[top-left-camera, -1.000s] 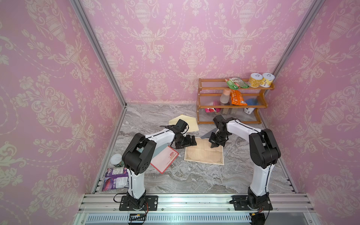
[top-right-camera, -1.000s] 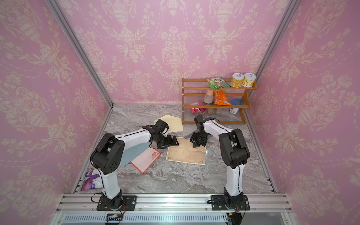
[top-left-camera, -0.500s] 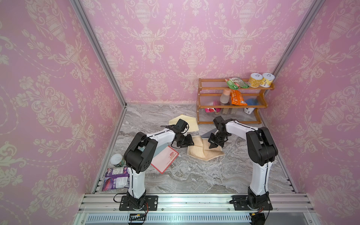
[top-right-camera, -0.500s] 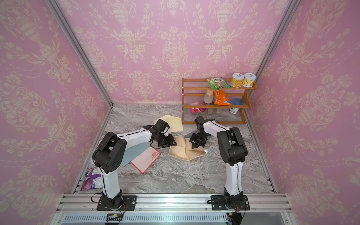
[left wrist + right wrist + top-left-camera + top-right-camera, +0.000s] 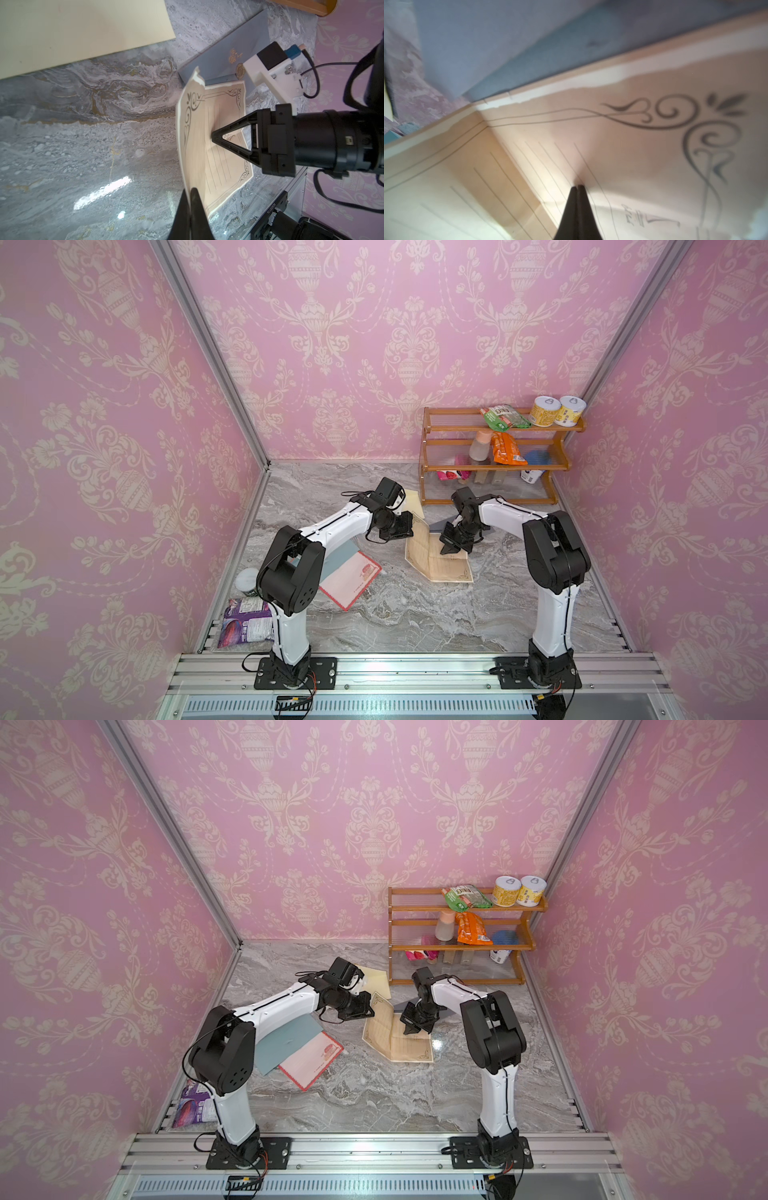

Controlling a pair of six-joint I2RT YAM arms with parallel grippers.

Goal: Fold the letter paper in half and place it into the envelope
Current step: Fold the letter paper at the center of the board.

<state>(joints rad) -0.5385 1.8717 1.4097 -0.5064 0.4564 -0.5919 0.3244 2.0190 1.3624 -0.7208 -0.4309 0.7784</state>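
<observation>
Cream paper mid-frame on the surface, beside envelope. Pinched at raised left edge by left tool; pinned at crease by right tool, tips pressed together. Carry over slowly, matching corners. Lay flat a second ago, left tool then spread.

A mock-up robot booth: wallpapered panels, aluminium frame (marble-print floor).
</observation>
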